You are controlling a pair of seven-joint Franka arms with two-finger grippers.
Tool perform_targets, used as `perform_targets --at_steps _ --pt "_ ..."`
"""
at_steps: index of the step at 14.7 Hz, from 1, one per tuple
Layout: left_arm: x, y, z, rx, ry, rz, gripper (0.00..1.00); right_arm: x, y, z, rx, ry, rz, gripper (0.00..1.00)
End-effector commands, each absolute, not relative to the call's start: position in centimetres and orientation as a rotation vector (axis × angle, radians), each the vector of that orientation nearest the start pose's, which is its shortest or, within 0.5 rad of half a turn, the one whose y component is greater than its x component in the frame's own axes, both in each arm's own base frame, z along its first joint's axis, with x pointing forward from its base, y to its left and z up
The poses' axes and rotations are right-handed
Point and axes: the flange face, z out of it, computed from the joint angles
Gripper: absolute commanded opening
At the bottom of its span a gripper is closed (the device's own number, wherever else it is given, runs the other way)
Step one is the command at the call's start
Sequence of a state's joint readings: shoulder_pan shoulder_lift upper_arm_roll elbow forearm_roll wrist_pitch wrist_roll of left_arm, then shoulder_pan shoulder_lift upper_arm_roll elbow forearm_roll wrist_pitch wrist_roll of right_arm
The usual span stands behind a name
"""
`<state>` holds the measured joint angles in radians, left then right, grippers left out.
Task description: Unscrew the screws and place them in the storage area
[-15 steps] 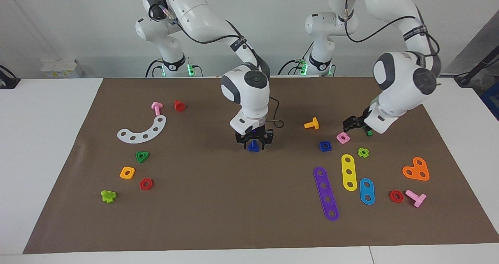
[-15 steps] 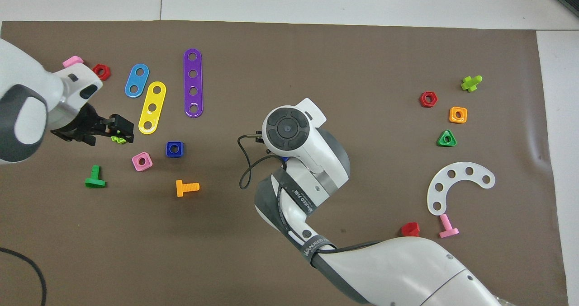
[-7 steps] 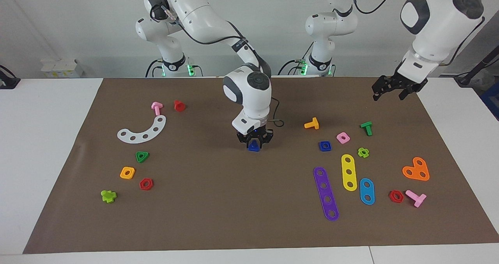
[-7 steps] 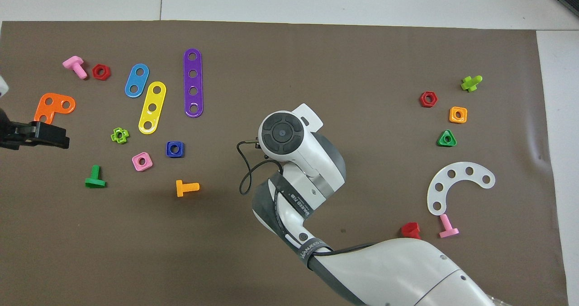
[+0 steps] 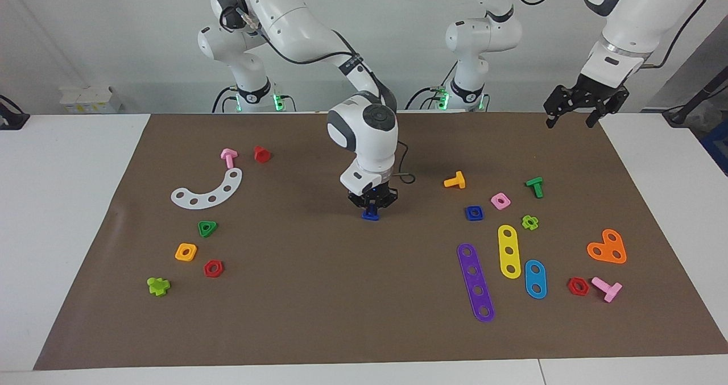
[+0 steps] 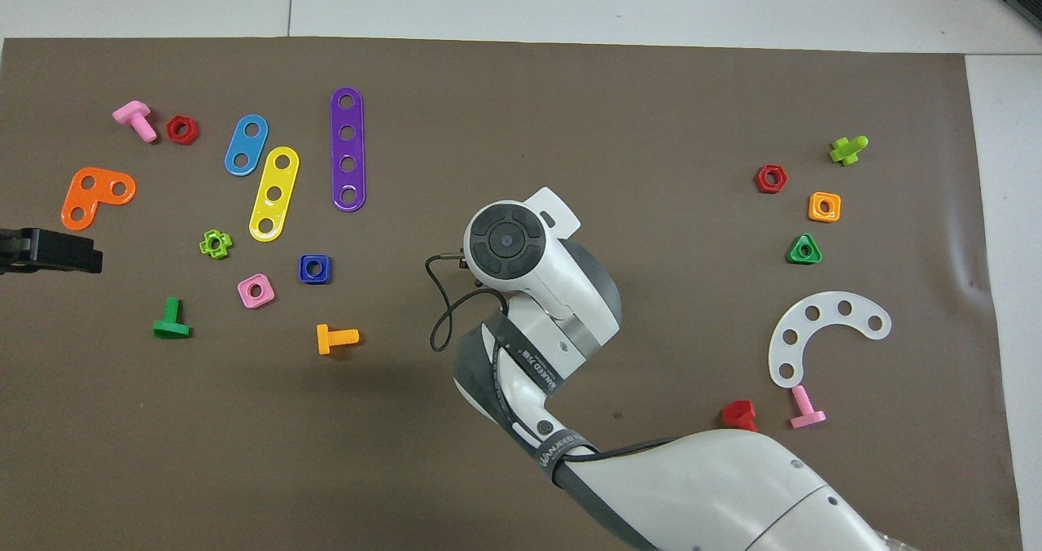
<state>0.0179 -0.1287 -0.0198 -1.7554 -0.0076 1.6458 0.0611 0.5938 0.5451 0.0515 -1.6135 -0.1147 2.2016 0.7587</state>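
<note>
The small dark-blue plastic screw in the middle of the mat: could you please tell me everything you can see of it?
The small dark-blue plastic screw looks smooth, with a flat wide head on the brown paper mat and a short stem pointing up. It stands upright mid-mat, between the two groups of coloured parts. The right arm's tool is down over it, black fingers closed on the stem. In the overhead view the arm hides it entirely. Nothing else touches it.
</note>
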Motion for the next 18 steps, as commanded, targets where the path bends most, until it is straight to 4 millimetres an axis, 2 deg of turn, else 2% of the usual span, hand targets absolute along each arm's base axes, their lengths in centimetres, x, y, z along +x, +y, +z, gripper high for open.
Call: perform_targets --at_steps 1,3,6,7,8,11,13,15,17,18 --pt "51.8 -0.2 61.9 -3.127 0.106 -0.021 1.0 55.5 40.6 32.2 -3.181 0.105 -0.128 0.0" --pt "51.8 -0.4 61.9 -3.127 0.111 -0.019 1.0 55.7 39.3 33.7 -3.174 0.138 -0.143 0.0" --pt "51.8 -0.4 61.9 -3.127 0.113 -0.019 1.0 57.7 33.2 36.8 -3.157 0.25 -0.171 0.0" --pt "51.9 -0.4 62.0 -3.128 0.113 -0.023 1.0 58.3 30.4 36.9 -3.165 0.252 -0.164 0.0" --pt "51.9 -0.3 61.9 -3.13 0.106 -0.024 1.0 59.2 26.8 36.4 -3.18 0.256 -0.138 0.0" --pt "52.3 -0.2 63.4 -3.133 0.101 -0.041 1.0 60.8 19.8 34.5 -3.185 0.256 -0.128 0.0" --pt "53.2 0.1 65.1 -3.131 0.093 -0.021 1.0 62.1 15.4 34.2 -3.178 0.224 -0.144 0.0" --pt "54.0 0.4 66.0 -3.128 0.087 0.012 1.0 62.8 12.4 34.1 -3.175 0.215 -0.138 0.0" --pt "54.8 0.8 67.2 -3.127 0.074 -0.006 1.0 62.9 10.4 33.6 -3.144 0.226 -0.104 0.0" --pt "55.4 1.1 66.9 -3.13 0.065 0.012 1.0 62.9 9.6 33.4 -3.127 0.214 -0.085 0.0"
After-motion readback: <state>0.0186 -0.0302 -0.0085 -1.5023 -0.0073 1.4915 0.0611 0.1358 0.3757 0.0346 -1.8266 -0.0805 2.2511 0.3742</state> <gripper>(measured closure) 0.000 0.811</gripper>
